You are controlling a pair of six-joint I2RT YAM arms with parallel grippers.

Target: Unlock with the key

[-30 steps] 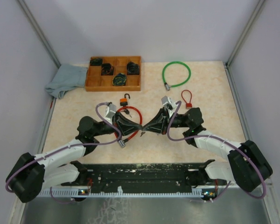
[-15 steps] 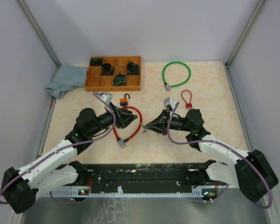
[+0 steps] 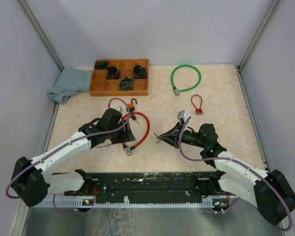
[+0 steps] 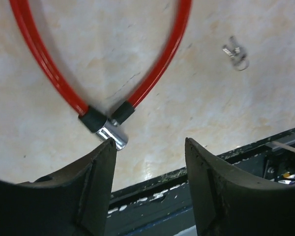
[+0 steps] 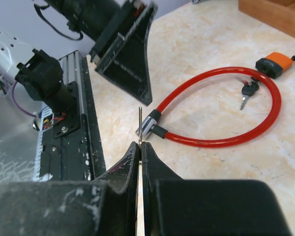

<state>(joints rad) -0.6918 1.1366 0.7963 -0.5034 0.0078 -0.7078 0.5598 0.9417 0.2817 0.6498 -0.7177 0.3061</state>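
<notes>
A red cable lock (image 3: 143,129) lies looped on the table, and its two ends (image 4: 108,125) rest side by side, one with a metal barrel. My left gripper (image 3: 127,136) hovers open just over those ends, its jaws (image 4: 150,147) holding nothing. An orange padlock (image 3: 132,105) sits at the far side of the loop, with black-headed keys (image 5: 247,91) lying inside the loop. To the right of the loop, my right gripper (image 3: 160,139) is shut on a thin metal key (image 5: 139,123). The key's blade sticks out beyond the fingertips and points toward the cable's metal end (image 5: 148,125).
A wooden compartment tray (image 3: 101,87) holding dark items stands at the back, with a grey cloth (image 3: 69,83) to its left. A green cable loop (image 3: 185,77) and a small red cable lock (image 3: 196,104) lie at the back right. A small metal ring (image 4: 236,51) rests near the red cable.
A second ago both grippers met over the table's middle. They have drawn apart: the left one opened and swung left and back over the cable, while the right one stayed shut and withdrew rightward.
</notes>
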